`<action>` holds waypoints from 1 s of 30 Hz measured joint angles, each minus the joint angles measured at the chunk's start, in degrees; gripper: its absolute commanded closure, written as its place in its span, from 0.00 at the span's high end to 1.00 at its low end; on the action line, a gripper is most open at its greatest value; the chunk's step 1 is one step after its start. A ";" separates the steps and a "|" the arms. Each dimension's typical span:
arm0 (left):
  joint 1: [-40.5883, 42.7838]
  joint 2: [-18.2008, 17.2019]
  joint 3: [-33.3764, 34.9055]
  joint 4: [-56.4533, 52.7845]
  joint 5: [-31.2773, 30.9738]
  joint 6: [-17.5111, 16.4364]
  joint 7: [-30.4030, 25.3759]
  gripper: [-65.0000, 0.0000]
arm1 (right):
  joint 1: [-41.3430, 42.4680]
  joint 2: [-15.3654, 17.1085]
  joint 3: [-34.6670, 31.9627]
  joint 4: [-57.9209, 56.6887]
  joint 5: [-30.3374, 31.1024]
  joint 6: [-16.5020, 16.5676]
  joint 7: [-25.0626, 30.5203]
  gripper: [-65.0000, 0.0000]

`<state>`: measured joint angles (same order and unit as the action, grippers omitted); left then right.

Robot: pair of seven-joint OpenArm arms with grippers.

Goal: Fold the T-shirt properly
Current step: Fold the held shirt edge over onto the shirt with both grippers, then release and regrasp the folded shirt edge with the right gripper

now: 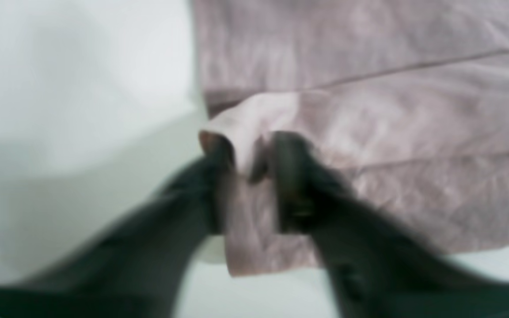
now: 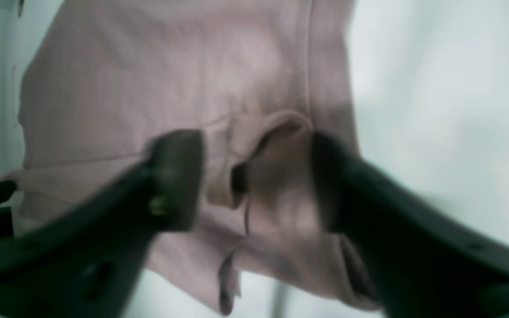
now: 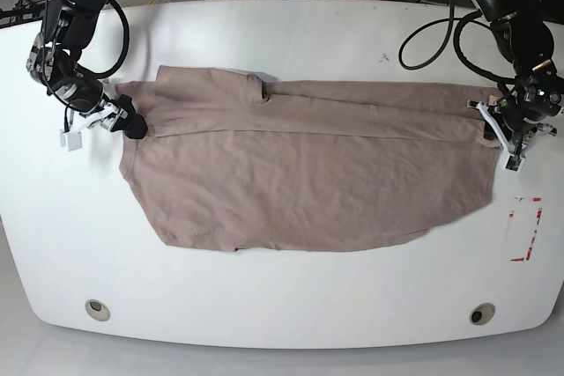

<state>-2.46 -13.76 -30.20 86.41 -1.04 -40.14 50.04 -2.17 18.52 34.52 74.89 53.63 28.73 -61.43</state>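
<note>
The T-shirt (image 3: 308,182) lies spread flat across the white table (image 3: 291,41), with its far edge folded over toward the middle. My left gripper (image 3: 487,125) is at the shirt's right end. In the left wrist view the left gripper (image 1: 252,163) is slightly open, with a raised fold of the T-shirt's edge at the gap between its fingers. My right gripper (image 3: 132,125) is at the shirt's left end. In the right wrist view the right gripper (image 2: 256,176) has its fingers wide apart, with a bunched fold of the T-shirt (image 2: 170,79) between them. Both wrist views are blurred.
A red-outlined rectangle (image 3: 526,228) is marked on the table near the right edge. Two round holes (image 3: 98,309) (image 3: 481,313) sit near the front edge. Cables (image 3: 423,33) hang over the back of the table behind both arms.
</note>
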 measured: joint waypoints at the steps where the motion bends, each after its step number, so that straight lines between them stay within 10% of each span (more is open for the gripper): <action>1: -0.13 0.00 -0.04 0.04 0.26 0.02 -0.07 0.48 | -1.18 0.37 0.15 1.16 1.81 0.13 -0.13 0.77; 12: 0.68 -0.15 -0.17 5.33 1.01 0.02 0.20 0.52 | -15.58 0.07 0.63 9.94 10.88 -0.22 -0.26 0.62; 30: 5.77 0.07 2.19 5.31 0.87 0.00 0.02 0.52 | -14.56 -7.67 -4.61 10.67 6.67 0.35 0.35 0.57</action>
<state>3.31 -13.69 -28.01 91.72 -0.16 -40.14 50.06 -16.73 10.85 29.91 85.56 60.29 29.08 -61.08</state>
